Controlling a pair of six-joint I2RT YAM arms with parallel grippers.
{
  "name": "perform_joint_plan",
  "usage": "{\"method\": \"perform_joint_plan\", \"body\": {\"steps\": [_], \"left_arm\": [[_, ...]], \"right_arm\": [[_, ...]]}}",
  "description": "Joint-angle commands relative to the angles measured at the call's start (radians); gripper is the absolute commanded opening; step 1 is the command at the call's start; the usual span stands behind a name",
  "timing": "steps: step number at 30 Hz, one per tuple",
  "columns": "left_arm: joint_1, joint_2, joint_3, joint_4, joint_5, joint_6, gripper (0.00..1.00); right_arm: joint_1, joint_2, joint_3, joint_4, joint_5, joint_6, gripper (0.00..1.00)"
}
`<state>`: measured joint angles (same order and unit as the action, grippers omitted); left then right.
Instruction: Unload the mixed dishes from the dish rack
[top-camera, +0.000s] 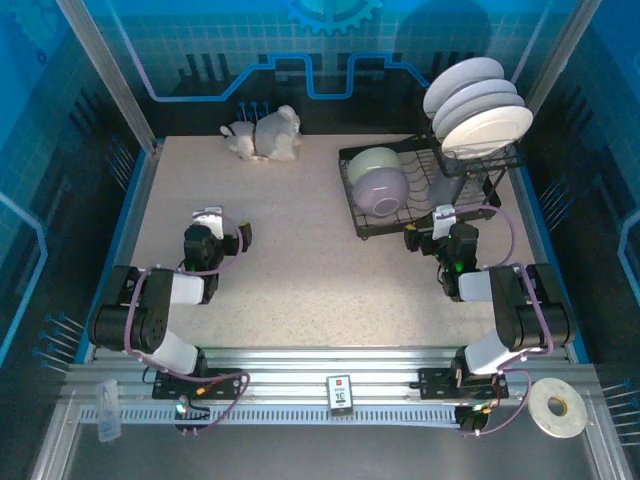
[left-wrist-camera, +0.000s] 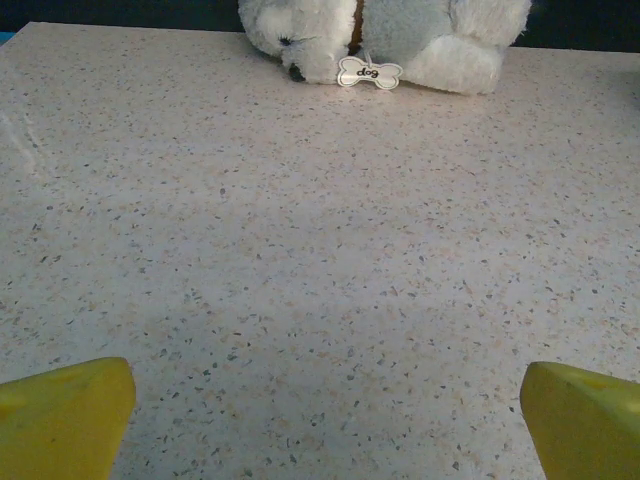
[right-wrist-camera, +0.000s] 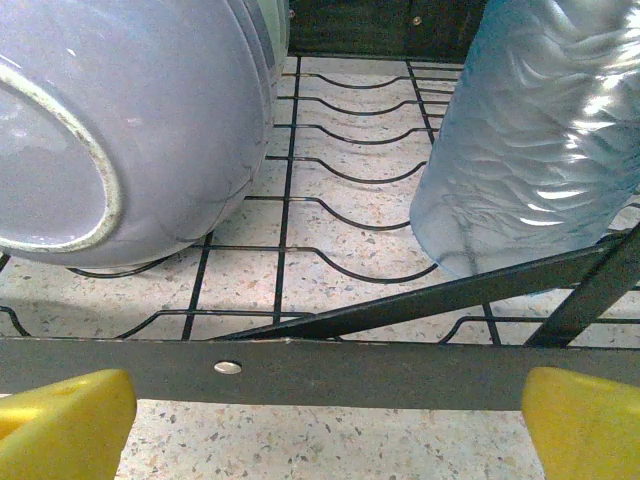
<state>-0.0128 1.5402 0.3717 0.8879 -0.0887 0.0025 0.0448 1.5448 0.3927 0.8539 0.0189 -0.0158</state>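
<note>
Table (top-camera: 300, 290): speckled pale top, seen from above.
Dish rack (top-camera: 362, 215): black wire, at 2 o'clock on the table, still loaded.
Plates (top-camera: 487, 128): four stand on edge on the raised tier at the rack's 1 o'clock corner. They lean together with plain white faces toward the top camera.
Green bowl (top-camera: 372, 160): lies on its side in the lower tier, in the rack's 10 o'clock part.
Lavender bowl (top-camera: 380, 192): lies on its side at 6 o'clock of the green bowl and overlaps it. In the right wrist view its foot ring faces the camera at 10 o'clock.
Tumbler (right-wrist-camera: 540, 130): blue-grey and translucent, on the lower wires at 2 o'clock in the right wrist view. It stands apart from the lavender bowl.
Left gripper (left-wrist-camera: 320, 430): at 9 o'clock on the table, over bare tabletop. Its yellow fingertips (left-wrist-camera: 65, 420) are spread wide and grip nothing.
Right gripper (right-wrist-camera: 320, 430): at 3 o'clock on the table, just beside the rack's near rail. Its fingers are spread wide and grip nothing, and the rail crosses in front of the tips.
Plush dog (top-camera: 265, 135): white, at 11 o'clock on the table, at 12 o'clock of the left gripper and well apart from it.
Tape roll (top-camera: 557, 407): lies off the table at 5 o'clock.
</note>
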Motion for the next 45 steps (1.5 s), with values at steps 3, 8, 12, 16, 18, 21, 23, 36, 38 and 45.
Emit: {"method": "perform_joint_plan", "body": {"steps": [3,8,12,16,18,21,23,36,38,45], "left_arm": [[-0.003,0.009,0.015,0.023,0.021,0.014,0.99],[-0.001,0.009,0.016,0.022,0.021,0.013,0.99],[-0.001,0.009,0.015,0.022,0.024,0.013,0.99],[0.002,0.009,0.015,0.021,0.026,0.011,0.99],[0.002,0.009,0.016,0.02,0.026,0.009,0.99],[0.004,0.009,0.016,0.02,0.013,0.002,0.99],[0.005,0.009,0.014,0.023,0.005,-0.002,0.99],[0.013,-0.144,0.11,-0.323,-0.081,-0.012,0.99],[0.013,-0.172,0.182,-0.51,-0.11,-0.041,0.99],[0.015,-0.375,0.214,-0.736,-0.17,-0.27,0.99]], "right_arm": [[0.002,-0.007,0.012,0.017,-0.012,0.006,1.0],[0.001,-0.006,0.011,0.019,-0.012,0.005,1.0],[0.002,-0.008,0.011,0.02,-0.011,0.006,1.0],[0.001,-0.008,0.012,0.02,-0.013,0.007,1.0],[0.001,-0.008,0.01,0.02,-0.014,0.008,1.0],[-0.001,-0.007,0.011,0.02,-0.014,0.009,1.0],[-0.001,-0.008,0.005,0.028,0.006,0.015,1.0],[0.016,-0.188,-0.078,0.034,0.082,0.018,1.0],[0.033,-0.29,-0.064,-0.08,0.09,0.008,1.0],[0.033,-0.57,0.081,-0.568,0.45,0.263,1.0]]}}
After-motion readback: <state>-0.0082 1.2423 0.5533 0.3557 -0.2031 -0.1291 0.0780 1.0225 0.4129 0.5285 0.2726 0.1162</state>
